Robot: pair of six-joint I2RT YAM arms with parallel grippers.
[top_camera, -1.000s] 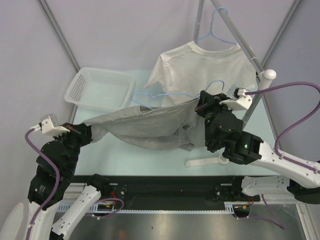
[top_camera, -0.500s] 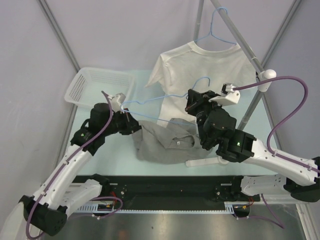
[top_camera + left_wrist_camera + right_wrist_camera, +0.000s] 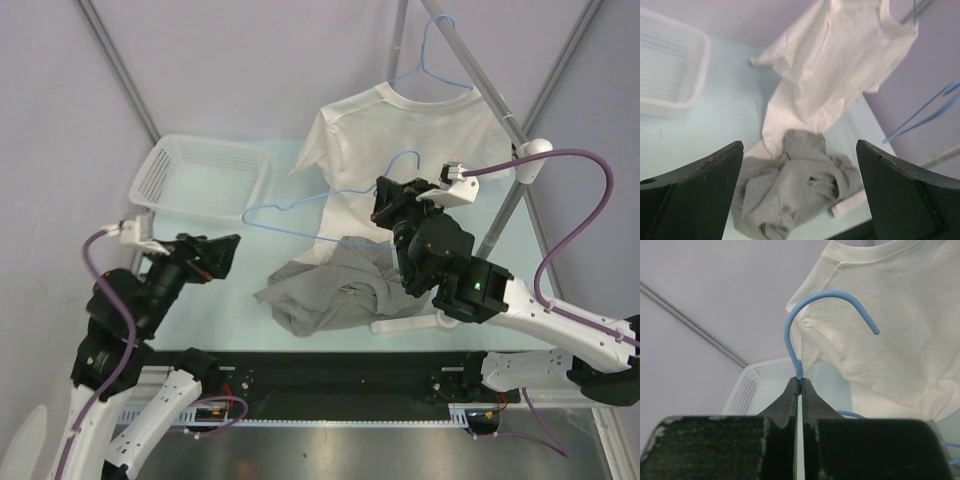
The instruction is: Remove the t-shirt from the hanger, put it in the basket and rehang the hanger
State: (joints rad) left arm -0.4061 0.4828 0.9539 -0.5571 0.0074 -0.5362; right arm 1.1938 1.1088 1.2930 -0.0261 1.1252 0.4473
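The grey t-shirt (image 3: 328, 295) lies in a crumpled heap on the table, off the hanger; in the left wrist view the t-shirt (image 3: 800, 192) sits below and between my fingers. My right gripper (image 3: 384, 200) is shut on the neck of the bare blue wire hanger (image 3: 290, 204), held in the air above the heap. The right wrist view shows the jaws pinching the hanger (image 3: 830, 292) just below its hook. My left gripper (image 3: 224, 258) hangs left of the heap, open, with nothing in it.
A white t-shirt (image 3: 410, 130) hangs on a second blue hanger (image 3: 428, 70) from the rack at the back. A white perforated basket (image 3: 200, 180) stands at the back left. The rack's white post (image 3: 525, 165) and foot (image 3: 405, 324) are on the right.
My left gripper has opened, let go of the grey t-shirt and drawn back to the left. The shirt has dropped into a heap on the table. The right gripper still holds the hanger.
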